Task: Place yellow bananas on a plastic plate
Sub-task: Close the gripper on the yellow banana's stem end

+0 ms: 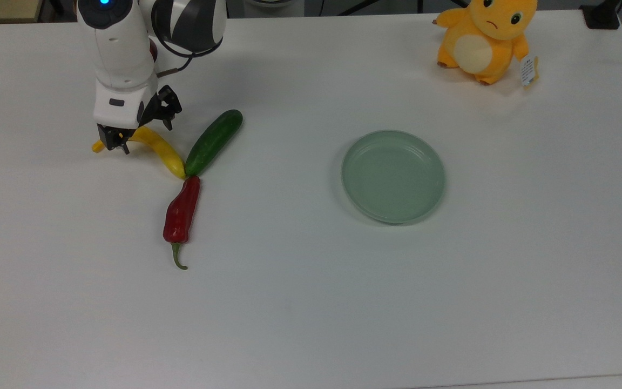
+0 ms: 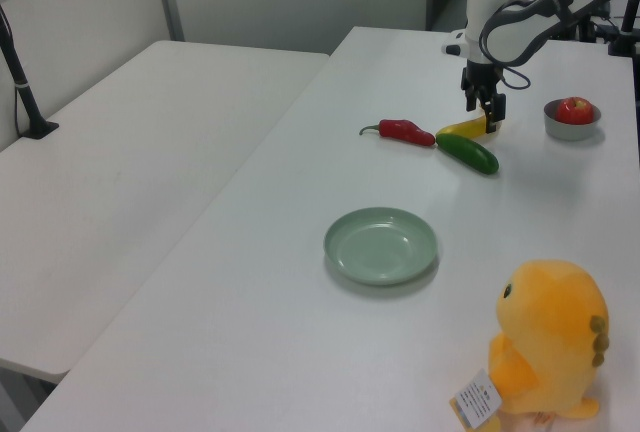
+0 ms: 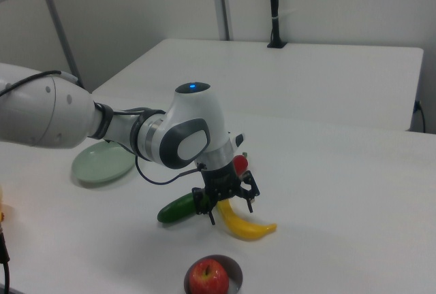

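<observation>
The yellow banana [image 1: 164,154] lies on the white table at the top view's left, its tip touching the cucumber [image 1: 213,141] and the chili [image 1: 181,212]. My gripper [image 1: 139,133] is open and lowered over the banana's stem half, one finger on each side of it. The right view shows the gripper [image 3: 229,207] straddling the banana [image 3: 246,226] close to the table. In the left view the gripper [image 2: 485,118] sits over the banana [image 2: 460,129]. The pale green plate [image 1: 393,176] stands empty toward the top view's right, far from the gripper.
A steel bowl [image 2: 572,124] holding a red apple stands just beyond the banana, seen also as the bowl [image 3: 212,278]. An orange plush toy [image 1: 485,38] sits at the top view's far right corner. Open table lies between the vegetables and the plate [image 2: 380,245].
</observation>
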Robot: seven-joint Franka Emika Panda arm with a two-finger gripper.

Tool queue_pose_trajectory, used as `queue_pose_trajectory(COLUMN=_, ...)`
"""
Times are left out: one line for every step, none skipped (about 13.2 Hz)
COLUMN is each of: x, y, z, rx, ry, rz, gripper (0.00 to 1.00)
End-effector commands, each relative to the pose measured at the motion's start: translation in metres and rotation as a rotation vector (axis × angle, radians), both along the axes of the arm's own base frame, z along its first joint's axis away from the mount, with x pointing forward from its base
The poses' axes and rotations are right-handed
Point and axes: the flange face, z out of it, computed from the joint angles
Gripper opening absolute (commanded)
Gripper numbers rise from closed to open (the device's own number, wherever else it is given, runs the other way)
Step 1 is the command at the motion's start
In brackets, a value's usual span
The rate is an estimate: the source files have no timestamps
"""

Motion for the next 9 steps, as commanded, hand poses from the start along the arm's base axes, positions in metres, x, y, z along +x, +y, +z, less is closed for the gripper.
queue_pose_trajectory(x=0.0006, y=-0.0020, z=-0.0033, rx=-0.020, ry=-0.012, rz=0.028, gripper=1.00)
queue_pose_trajectory(x=0.0010, y=-0.0029, z=-0.0027, rx=-0.021, ry=-0.018, rz=0.028, gripper=0.97)
queue_pose_trajectory(x=0.0012, y=-0.0021, z=-0.0046, rx=-0.021, ry=-0.015, rz=0.029, gripper=0.92)
queue_pose_trajectory(x=0.0009, y=-0.0029, z=-0.0064, rx=-0.021, ry=-0.012, rz=0.028, gripper=0.87)
queue_pose_trajectory(x=0.0009, y=-0.0029, z=-0.0064, rx=-0.021, ry=-0.012, rz=0.028, gripper=0.81)
queue_pose_trajectory(x=0.0011, y=-0.0021, z=-0.0065, rx=-0.022, ry=-0.011, rz=0.030, gripper=0.72)
queue_pose_trajectory(x=0.0007, y=-0.0029, z=-0.0075, rx=-0.022, ry=-0.008, rz=0.029, gripper=0.63)
queue_pose_trajectory(x=0.0009, y=-0.0021, z=-0.0075, rx=-0.023, ry=-0.008, rz=0.031, gripper=0.57)
queue_pose_trajectory(x=0.0009, y=-0.0023, z=-0.0074, rx=-0.036, ry=-0.004, rz=0.043, gripper=0.48)
